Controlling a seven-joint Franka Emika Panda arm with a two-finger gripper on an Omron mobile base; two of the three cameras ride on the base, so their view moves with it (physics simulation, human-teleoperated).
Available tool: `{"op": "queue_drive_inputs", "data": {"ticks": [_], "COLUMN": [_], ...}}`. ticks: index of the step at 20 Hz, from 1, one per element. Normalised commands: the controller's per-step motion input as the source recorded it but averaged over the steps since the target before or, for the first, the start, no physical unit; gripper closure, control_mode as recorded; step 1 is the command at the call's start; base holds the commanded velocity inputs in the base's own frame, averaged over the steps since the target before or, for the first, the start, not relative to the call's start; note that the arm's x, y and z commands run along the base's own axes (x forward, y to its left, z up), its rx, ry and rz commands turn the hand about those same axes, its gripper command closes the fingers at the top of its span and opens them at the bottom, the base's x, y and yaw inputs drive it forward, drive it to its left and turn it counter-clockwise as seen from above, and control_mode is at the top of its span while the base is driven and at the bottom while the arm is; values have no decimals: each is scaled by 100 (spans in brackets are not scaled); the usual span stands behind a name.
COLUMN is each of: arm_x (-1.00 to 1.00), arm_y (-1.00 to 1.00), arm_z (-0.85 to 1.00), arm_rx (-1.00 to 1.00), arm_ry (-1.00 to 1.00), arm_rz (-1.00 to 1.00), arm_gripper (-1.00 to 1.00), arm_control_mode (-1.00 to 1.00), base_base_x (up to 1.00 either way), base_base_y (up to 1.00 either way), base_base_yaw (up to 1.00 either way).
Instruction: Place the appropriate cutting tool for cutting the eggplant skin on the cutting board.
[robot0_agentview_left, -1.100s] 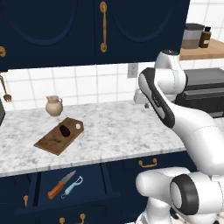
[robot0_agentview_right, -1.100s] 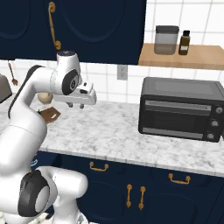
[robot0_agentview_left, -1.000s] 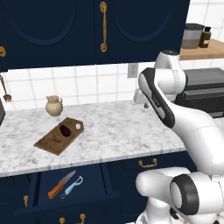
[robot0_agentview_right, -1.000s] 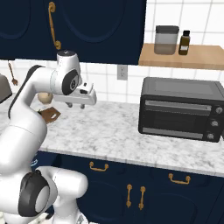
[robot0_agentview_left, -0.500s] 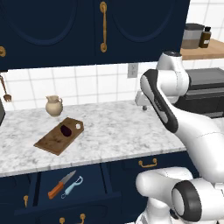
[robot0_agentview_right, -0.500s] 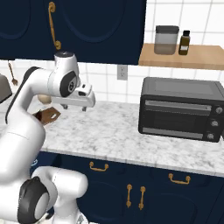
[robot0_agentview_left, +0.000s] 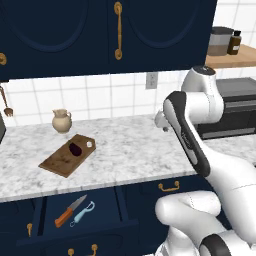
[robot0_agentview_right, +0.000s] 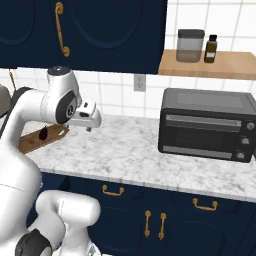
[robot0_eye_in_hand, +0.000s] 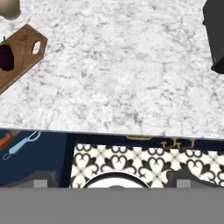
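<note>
Since the earlier frames the claw (robot0_agentview_right: 93, 121) has moved slightly down and toward the table's (robot0_agentview_left: 130, 150) front edge, and its jaws now stand wide apart, gripping nothing. Leftward, the brown cutting board (robot0_agentview_left: 68, 155) holds the dark eggplant (robot0_agentview_left: 75, 148). In the opened drawer (robot0_agentview_left: 75, 220) below the table's front edge, the light-blue peeler (robot0_agentview_left: 83, 213) lies just right of the orange-handled knife (robot0_agentview_left: 70, 210).
</note>
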Motion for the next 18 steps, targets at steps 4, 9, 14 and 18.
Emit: {"op": "queue_drive_inputs", "data": {"ticks": [4, 9, 14, 18], "arm_x": [-50, -43, -56, -25], "arm_y": [28, 38, 38, 27], "arm_z": [-12, -11, -16, -6], "arm_rx": [0, 0, 0, 0], "arm_ry": [-15, -6, -2, -2], "arm_rz": [0, 0, 0, 0], "arm_gripper": [-100, -100, -100, -100], "arm_control_mode": [-100, -100, -100, -100], "base_base_x": [0, 0, 0, 0], "base_base_y": [0, 0, 0, 0], "base_base_yaw": [0, 0, 0, 0]}}
